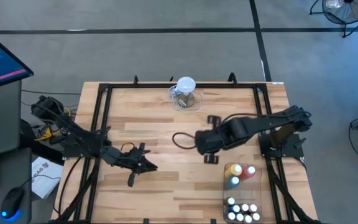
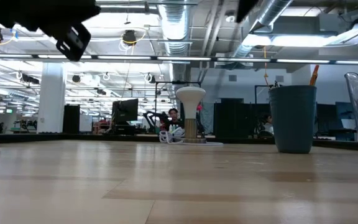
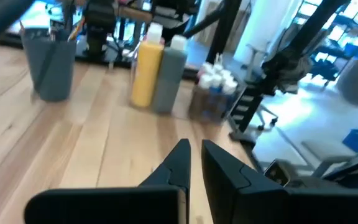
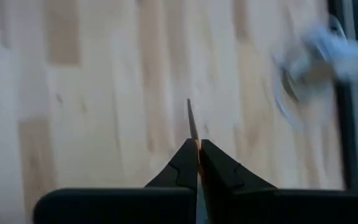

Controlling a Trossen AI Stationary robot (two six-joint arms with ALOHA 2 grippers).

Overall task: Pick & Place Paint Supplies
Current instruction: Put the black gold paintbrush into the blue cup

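My right gripper [image 4: 197, 144] hangs over the middle of the table [image 1: 199, 143], shut on a thin dark paintbrush [image 4: 190, 115]. A grey cup [image 2: 293, 118] with brushes in it stands on the table's right half. Beside it are a yellow squeeze bottle [image 3: 146, 71], a grey-blue one [image 3: 169, 74] and a red one [image 1: 249, 171]. Several small white-capped bottles [image 1: 241, 211] stand in a clear tray [image 1: 261, 186]. My left gripper [image 3: 194, 149] is well above the table's left half [image 1: 151, 167], shut, with nothing between its fingers. My right gripper pinches the paintbrush between its two fingertips [image 4: 185, 158], where an orange bit of the brush [image 4: 197, 145] shows. The fingers slant down from above and the brush runs along them. Its thin dark end [image 4: 189, 109] sticks out past the tips, clear of the table.
A lamp with a white round top [image 1: 185, 87] stands at the table's far edge, in the middle. A black frame [image 1: 104, 93] runs along the table's sides. Bare wood lies between the two arms.
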